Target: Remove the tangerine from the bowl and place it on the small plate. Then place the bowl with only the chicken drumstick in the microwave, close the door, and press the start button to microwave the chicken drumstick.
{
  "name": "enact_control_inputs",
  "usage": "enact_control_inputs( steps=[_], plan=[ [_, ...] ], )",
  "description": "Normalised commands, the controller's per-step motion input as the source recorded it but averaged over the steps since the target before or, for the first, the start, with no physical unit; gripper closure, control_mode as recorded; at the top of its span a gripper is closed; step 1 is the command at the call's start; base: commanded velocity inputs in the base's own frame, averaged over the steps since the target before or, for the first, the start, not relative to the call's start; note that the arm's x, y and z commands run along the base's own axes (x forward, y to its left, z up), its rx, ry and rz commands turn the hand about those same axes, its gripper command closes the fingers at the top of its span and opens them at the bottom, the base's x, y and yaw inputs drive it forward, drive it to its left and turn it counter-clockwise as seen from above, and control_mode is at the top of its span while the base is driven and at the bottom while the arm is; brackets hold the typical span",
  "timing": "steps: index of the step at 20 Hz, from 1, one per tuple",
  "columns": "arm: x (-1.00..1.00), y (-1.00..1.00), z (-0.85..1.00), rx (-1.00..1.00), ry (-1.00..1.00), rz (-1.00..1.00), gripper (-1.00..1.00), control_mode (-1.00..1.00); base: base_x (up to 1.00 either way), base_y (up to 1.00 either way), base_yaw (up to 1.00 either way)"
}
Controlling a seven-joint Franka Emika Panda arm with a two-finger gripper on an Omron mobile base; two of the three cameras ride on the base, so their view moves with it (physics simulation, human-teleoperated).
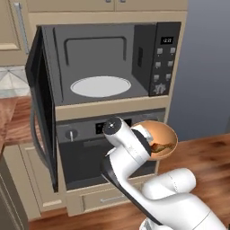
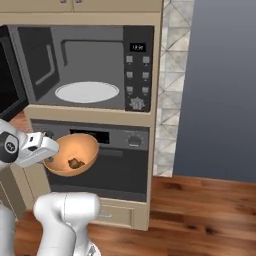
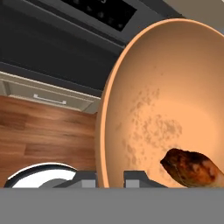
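The gripper (image 3: 110, 178) pinches the rim of the bowl (image 2: 71, 154) at the middle left of the frame — chicken drumstick (image 2: 76, 162) inside — held tilted, just below the open microwave (image 2: 82, 70), probably to lift it in.

Oven (image 1: 90, 152) with knobs, drawer (image 1: 105, 197) beneath, wooden floor (image 2: 200, 210).

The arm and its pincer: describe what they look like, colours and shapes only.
The arm is made of glossy white rounded segments with smooth bulbous casings, joined by dark, nearly black joints and a round dark-ringed cap at one joint. No cables are visible. The pincer ends in two small dark grey, blocky finger tips at the bottom of the hand view.
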Motion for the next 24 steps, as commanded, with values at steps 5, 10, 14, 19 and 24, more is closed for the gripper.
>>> enact_control_inputs(
  steps=[5,10,14,19,24],
  plan=[
    [0.00,0.00,0.00,0.00,0.00,0.00,1.00,1.00,0.51,0.25,0.00],
    [0.00,0.00,0.00,0.00,0.00,0.00,1.00,1.00,0.04,0.30,0.06],
    [0.00,0.00,0.00,0.00,0.00,0.00,1.00,1.00,0.06,0.24,0.03],
    [0.00,0.00,0.00,0.00,0.00,0.00,1.00,1.00,0.06,0.03,0.00],
    [0.00,0.00,0.00,0.00,0.00,0.00,1.00,1.00,0.04,0.00,0.00]
  ],
)
